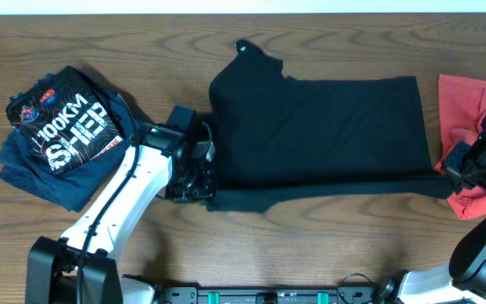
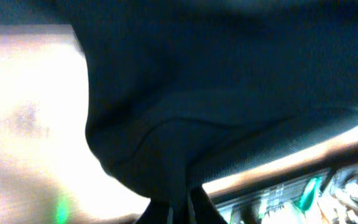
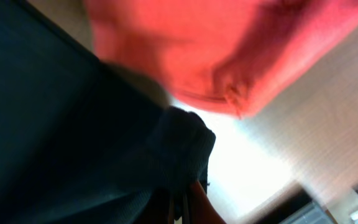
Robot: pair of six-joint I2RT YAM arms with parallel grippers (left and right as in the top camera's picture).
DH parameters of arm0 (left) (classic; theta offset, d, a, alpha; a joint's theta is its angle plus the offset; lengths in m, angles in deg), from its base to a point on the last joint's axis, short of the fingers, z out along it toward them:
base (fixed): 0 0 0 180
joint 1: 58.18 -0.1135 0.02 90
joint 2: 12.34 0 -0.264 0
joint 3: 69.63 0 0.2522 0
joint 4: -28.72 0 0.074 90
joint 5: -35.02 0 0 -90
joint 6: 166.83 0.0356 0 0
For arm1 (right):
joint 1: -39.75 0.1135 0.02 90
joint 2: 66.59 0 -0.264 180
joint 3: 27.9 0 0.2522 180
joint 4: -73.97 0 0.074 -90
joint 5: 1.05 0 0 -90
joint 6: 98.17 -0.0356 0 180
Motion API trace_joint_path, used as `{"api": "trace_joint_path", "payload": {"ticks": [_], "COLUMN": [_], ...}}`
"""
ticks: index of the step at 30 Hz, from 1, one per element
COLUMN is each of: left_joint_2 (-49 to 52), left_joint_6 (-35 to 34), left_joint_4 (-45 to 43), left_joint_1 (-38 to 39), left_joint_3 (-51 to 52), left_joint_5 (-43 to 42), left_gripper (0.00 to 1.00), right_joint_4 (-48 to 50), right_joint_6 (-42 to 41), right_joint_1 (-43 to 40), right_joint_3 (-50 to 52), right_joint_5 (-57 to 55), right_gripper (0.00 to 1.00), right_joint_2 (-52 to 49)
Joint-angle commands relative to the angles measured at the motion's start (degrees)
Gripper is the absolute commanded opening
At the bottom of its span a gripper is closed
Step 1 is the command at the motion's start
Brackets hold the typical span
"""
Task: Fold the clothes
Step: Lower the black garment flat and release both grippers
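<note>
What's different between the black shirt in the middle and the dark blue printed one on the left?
The black tee lies spread out flat; the navy tee sits rumpled. The black tee looks almost plain; the navy tee bears big white lettering. The left gripper and right gripper pinch the black tee's ends; neither holds the navy tee. Both are dark shirts.

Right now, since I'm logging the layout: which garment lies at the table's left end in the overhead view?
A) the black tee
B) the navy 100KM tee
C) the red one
B: the navy 100KM tee lies crumpled at the left end; the black tee is central, the red one at the right.
</note>
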State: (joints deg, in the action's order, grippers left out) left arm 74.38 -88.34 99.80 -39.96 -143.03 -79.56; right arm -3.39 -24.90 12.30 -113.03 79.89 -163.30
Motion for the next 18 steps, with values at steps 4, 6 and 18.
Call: {"api": "trace_joint_path", "payload": {"ticks": [4,6,18], "left_joint_2": [-0.61,-0.61,-0.61], "left_joint_6": [-0.42,-1.16,-5.55], "left_joint_4": [-8.92,-11.61,-16.55], "left_joint_1": [-0.46,-0.46,-2.54], "left_joint_3": [0.07,0.07,0.07], "left_joint_5": [-17.14,-17.88,-12.22], "left_gripper": [0.06,0.06,0.06], "right_joint_4": [4.13,5.84,9.97], "right_joint_6": [1.64,2.49,4.66], "right_joint_1": [-0.39,-0.39,0.94], "right_joint_3": [-0.07,-0.07,-0.07], "right_joint_5": [1.25,2.93,6.54], "right_gripper": [0.01,0.01,0.01], "right_joint_2": [0.42,0.31,-0.09]}}
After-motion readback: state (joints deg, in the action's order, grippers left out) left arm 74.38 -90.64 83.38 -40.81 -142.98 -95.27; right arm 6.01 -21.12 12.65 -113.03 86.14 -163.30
